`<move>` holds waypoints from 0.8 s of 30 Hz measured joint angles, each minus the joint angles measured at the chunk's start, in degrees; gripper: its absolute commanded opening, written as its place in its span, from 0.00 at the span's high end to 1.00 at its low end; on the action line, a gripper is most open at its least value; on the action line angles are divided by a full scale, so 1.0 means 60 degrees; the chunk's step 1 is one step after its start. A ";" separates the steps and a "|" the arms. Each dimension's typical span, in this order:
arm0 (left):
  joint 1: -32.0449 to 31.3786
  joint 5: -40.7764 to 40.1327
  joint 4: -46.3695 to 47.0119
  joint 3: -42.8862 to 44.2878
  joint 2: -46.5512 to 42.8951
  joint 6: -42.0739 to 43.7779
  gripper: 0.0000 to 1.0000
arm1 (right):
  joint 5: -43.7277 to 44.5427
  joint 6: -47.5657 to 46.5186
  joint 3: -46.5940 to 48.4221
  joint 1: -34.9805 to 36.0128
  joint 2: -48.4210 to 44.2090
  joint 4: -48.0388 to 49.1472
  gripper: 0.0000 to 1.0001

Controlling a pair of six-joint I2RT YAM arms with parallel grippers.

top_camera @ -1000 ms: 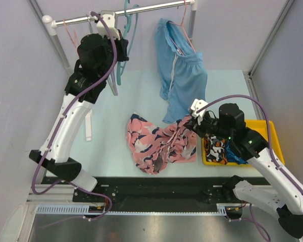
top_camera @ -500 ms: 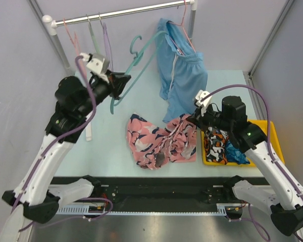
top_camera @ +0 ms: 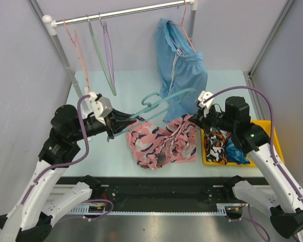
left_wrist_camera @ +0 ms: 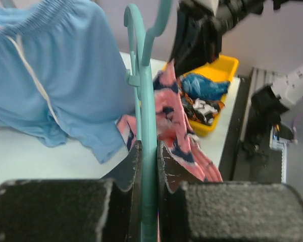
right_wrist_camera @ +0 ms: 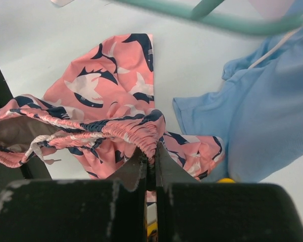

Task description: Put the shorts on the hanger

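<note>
A: What is the hanger (left_wrist_camera: 147, 116) made of?
B: Thin teal plastic, smooth, with a slight gloss.
A: And the shorts (right_wrist_camera: 106, 96)?
B: Soft matt cloth, pink with a navy-and-white print and a gathered elastic waistband. The light-blue shorts (left_wrist_camera: 65, 75) are matt cloth too.
A: Anything hard?
B: 1 shiny metal rail (top_camera: 136, 11) and 1 smooth yellow plastic bin (top_camera: 270, 132). On the left gripper (left_wrist_camera: 149, 154), the fingers (left_wrist_camera: 50, 209) are black, matt and grainy.

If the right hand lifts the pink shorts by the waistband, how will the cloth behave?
Probably floppy: the shorts lie crumpled in folds, so the legs should hang and sag. Likely light, since the right hand holds only a thin pinch of the gathered waistband. The elastic may stretch.
</note>
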 measured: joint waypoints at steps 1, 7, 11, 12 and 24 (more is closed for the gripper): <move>0.0000 0.0240 -0.0291 0.0007 0.0000 0.0208 1.00 | 0.0000 -0.0062 0.0000 -0.0058 -0.0066 -0.0066 1.00; 0.0000 0.0525 -0.2521 0.0532 -0.0189 0.1202 1.00 | 0.0004 -0.0331 -0.0004 -0.0561 -0.0390 -0.0415 1.00; 0.0000 0.0612 -0.4171 0.1177 -0.0670 0.1759 1.00 | 0.0084 -0.0415 -0.0004 -0.0645 -0.0262 -0.0470 1.00; 0.0000 0.0619 -0.4364 0.1293 -0.0718 0.1810 1.00 | 0.0124 -0.0415 -0.0004 -0.0645 -0.0211 -0.0466 1.00; 0.0000 0.1647 -0.5104 0.2320 -0.0743 0.1712 1.00 | 0.0335 -0.0015 0.0251 -0.0692 0.0794 -0.0361 1.00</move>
